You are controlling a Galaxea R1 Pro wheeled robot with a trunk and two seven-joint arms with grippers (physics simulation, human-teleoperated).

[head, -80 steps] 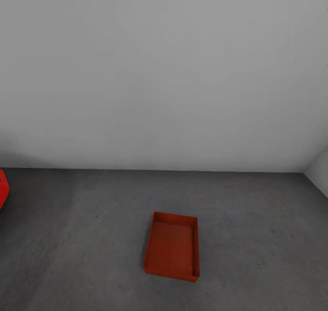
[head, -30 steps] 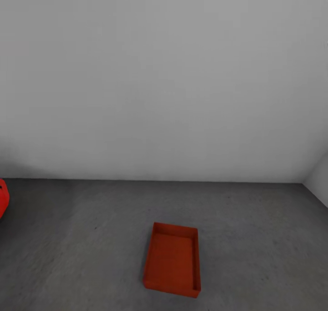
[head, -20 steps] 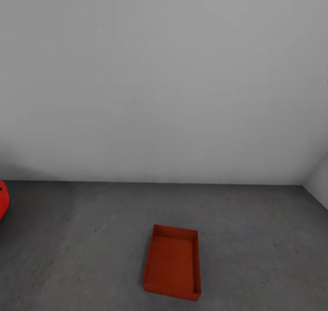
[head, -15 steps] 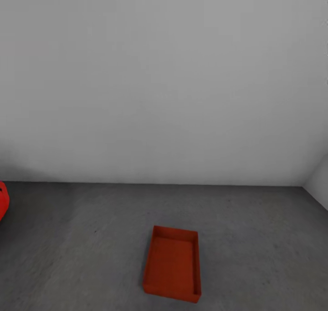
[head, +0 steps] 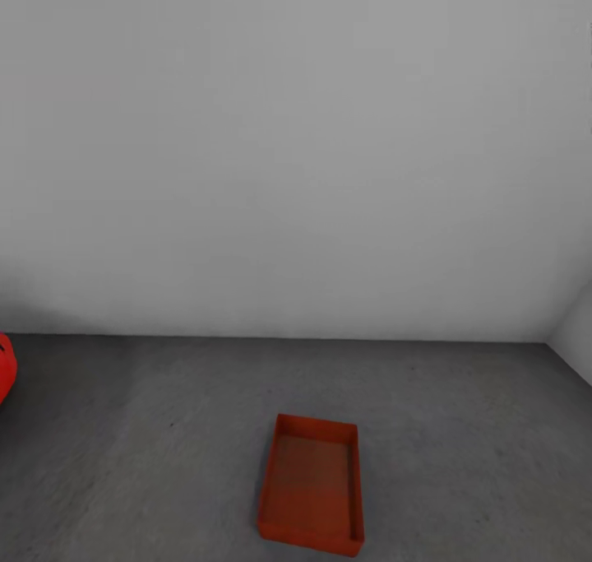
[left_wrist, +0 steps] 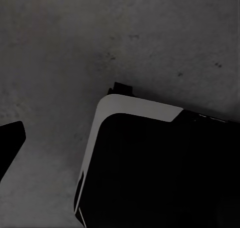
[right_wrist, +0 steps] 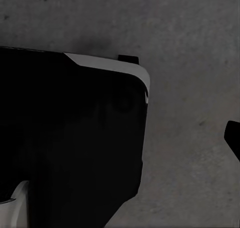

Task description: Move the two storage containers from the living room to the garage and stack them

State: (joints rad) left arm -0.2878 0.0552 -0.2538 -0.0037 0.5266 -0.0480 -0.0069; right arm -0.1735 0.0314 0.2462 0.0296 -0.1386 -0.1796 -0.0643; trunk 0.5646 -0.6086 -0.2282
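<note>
Here, one container (head: 312, 485) lies on the garage floor (head: 460, 430) at 6 o'clock; fetching the second comes next, apparently. Fingers' opening cannot be told.

A plain white wall (head: 296, 150) meets the speckled dark grey concrete floor (head: 164, 463)

Open concrete floor (head: 460, 430) lies all around the storage container (head: 312, 486); the white wall (head: 296, 150) stands well behind it.
</note>
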